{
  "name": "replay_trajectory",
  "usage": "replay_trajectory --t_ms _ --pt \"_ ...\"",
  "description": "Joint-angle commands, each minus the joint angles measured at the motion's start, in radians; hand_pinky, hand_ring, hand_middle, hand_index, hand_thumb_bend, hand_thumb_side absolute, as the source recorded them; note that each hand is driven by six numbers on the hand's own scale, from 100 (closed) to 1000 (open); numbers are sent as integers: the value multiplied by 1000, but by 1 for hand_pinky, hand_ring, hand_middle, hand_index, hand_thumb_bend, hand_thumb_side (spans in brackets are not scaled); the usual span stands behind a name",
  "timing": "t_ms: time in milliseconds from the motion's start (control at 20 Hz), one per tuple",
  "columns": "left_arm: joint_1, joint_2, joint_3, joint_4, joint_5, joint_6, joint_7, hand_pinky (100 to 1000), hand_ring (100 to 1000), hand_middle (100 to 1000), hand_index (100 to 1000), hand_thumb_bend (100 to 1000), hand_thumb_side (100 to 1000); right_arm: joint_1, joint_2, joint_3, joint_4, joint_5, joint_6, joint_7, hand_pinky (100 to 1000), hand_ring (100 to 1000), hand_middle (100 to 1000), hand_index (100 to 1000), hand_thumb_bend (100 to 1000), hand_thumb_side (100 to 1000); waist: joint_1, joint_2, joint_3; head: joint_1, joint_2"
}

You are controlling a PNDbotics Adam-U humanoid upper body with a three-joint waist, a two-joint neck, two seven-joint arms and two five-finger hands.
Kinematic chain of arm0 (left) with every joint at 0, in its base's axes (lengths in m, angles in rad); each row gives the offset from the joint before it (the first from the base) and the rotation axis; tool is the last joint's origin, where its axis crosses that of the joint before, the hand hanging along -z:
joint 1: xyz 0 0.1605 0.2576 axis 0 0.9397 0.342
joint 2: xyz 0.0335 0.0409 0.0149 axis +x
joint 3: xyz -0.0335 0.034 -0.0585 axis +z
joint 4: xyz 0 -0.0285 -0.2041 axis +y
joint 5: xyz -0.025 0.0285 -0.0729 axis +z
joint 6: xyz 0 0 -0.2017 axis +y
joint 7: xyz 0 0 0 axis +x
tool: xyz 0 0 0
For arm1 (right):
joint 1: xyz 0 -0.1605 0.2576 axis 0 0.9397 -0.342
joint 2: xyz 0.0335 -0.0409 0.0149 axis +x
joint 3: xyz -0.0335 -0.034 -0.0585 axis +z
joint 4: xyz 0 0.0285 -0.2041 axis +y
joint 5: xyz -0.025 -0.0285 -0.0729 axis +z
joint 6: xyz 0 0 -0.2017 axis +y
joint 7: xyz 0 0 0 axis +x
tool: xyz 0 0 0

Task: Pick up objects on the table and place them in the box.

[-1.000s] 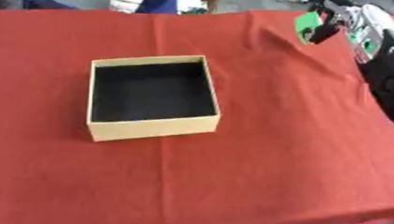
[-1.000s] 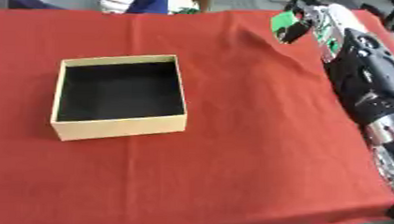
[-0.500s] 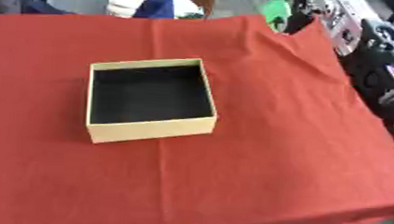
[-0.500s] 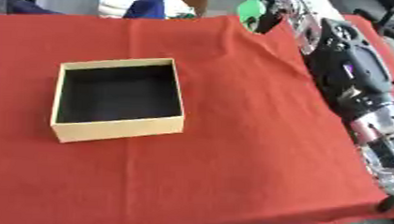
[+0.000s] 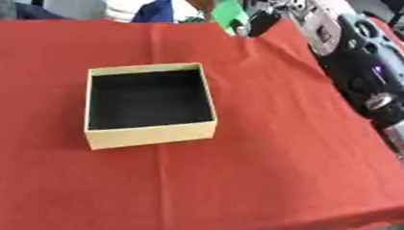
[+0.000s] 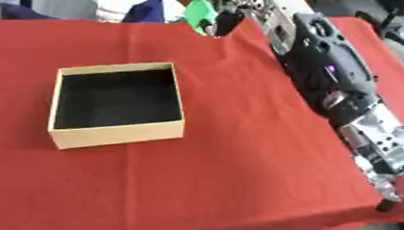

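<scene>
An open tan cardboard box (image 5: 151, 135) with a black inside stands on the red tablecloth, left of centre, with nothing in it. My right arm runs up the right side of the view to the far edge. There my right hand (image 5: 261, 21) is shut on a green object (image 5: 228, 11) and holds it above the cloth's far edge, beyond the box and to its right. The object's shape is blurred. My left hand shows in neither view.
The red cloth (image 5: 262, 167) covers the whole table; it goes on to the right past my right arm. White and dark blue things (image 5: 146, 6) lie just past the far edge. A dark chair (image 6: 394, 22) stands at the far right.
My right hand has carried the green object leftward along the far edge, from the far right corner toward the top centre. The box has not moved.
</scene>
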Motion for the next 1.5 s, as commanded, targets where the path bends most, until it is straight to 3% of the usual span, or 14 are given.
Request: replay_trajectory --t_ms 50,250,450,600,700,950,1000,1150,1200,1300,1350,1400,1500 --pt "-4 11 6 -12 -3 1 5 637 829 631 699 100 110 -8 -7 32 -102 -49 -5 42 698 649 408 611 100 129 1 -20 -1 -5 3" --pt "-3 10 5 -11 -4 1 4 637 829 631 699 100 110 4 24 72 -154 -79 1 84 697 653 418 619 100 133 2 -20 -3 -10 3" --pt "-1 8 8 -12 -3 2 8 637 829 631 699 100 109 22 76 103 -140 -80 2 90 695 661 443 641 100 137 7 -19 -4 -13 0" --pt "-1 7 7 -11 -3 2 7 637 830 631 699 100 109 35 110 121 -108 -40 -14 88 716 707 593 779 100 143 10 -19 -9 -14 3" --pt "-1 6 7 -11 -2 1 6 637 830 631 699 100 109 42 123 124 -86 -3 -27 74 741 756 763 921 100 150 12 -20 -11 -12 1" --pt "1 7 8 -11 -1 2 8 637 830 631 698 100 109 51 131 126 -52 102 -70 49 776 804 883 1000 110 168 13 -22 -16 -9 -3" --pt "2 6 7 -11 -1 2 7 637 831 632 698 100 110 52 131 125 -50 117 -78 47 782 811 905 1000 167 209 13 -21 -18 -8 -3" --pt "3 6 8 -10 -1 1 6 637 832 632 698 100 109 54 127 120 -49 143 -97 34 791 823 949 1000 234 373 12 -23 -25 -5 -4" --pt "4 6 8 -10 -1 1 7 637 832 632 698 100 110 54 124 119 -51 147 -102 29 792 824 957 1000 236 389 12 -23 -25 -3 -5" --pt "5 6 9 -10 -1 2 8 637 832 632 698 100 109 54 115 110 -61 150 -105 13 794 825 960 1000 234 355 12 -23 -23 -1 -4" --pt "6 7 10 -10 -1 2 9 637 832 632 698 100 100 53 107 102 -72 151 -103 4 795 825 963 1000 111 329 12 -23 -25 0 -4" --pt "6 7 11 -10 -1 2 11 637 833 632 698 100 110 53 98 94 -86 152 -99 -4 795 825 960 1000 238 296 11 -23 -26 1 -5" --pt "7 8 11 -10 -1 3 11 637 834 633 698 100 111 57 73 64 -119 153 -83 -27 794 823 957 1000 202 206 9 -24 -36 6 -2"
